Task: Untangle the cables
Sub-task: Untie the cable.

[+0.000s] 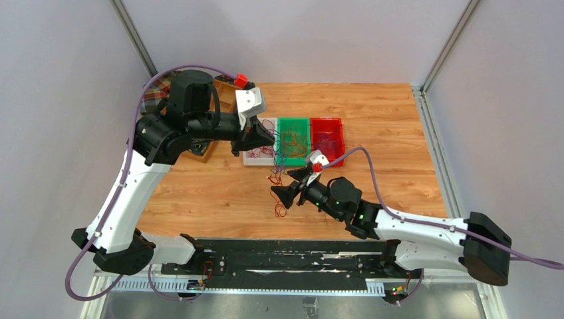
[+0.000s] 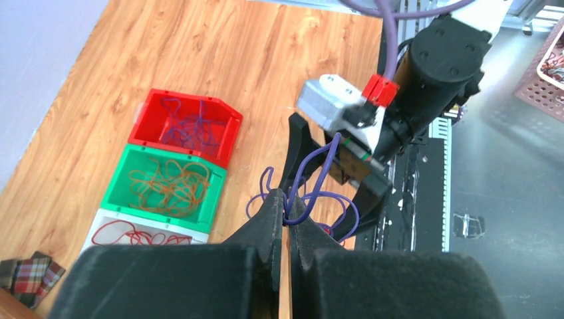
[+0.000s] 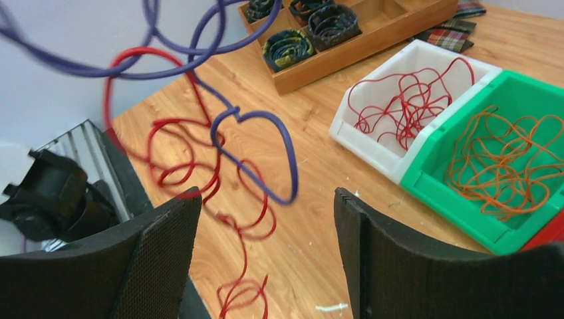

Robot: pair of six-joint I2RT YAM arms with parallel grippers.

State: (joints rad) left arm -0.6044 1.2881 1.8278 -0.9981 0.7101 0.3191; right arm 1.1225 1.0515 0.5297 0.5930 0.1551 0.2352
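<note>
The left gripper hung above the wooden table, its jaws pressed together on a purple cable with only that thin strand between the tips. From the pinch the purple cable looped downward, and a red cable was snagged in it, so the two hung as one loose tangle whose lowest red coils hung above the table in front of the bins. The right gripper was low beside the tangle, its jaws spread wide and gripping nothing. In the right wrist view one purple loop dangled in front of the gap between its fingers, touching neither pad as far as that view showed. Three bins stood side by side on the far half of the table. The white bin held red cables, the green bin held orange cables, and the red bin held purple cables. Beyond the white bin a wooden tray held dark coiled bundles in its compartments.
</note>
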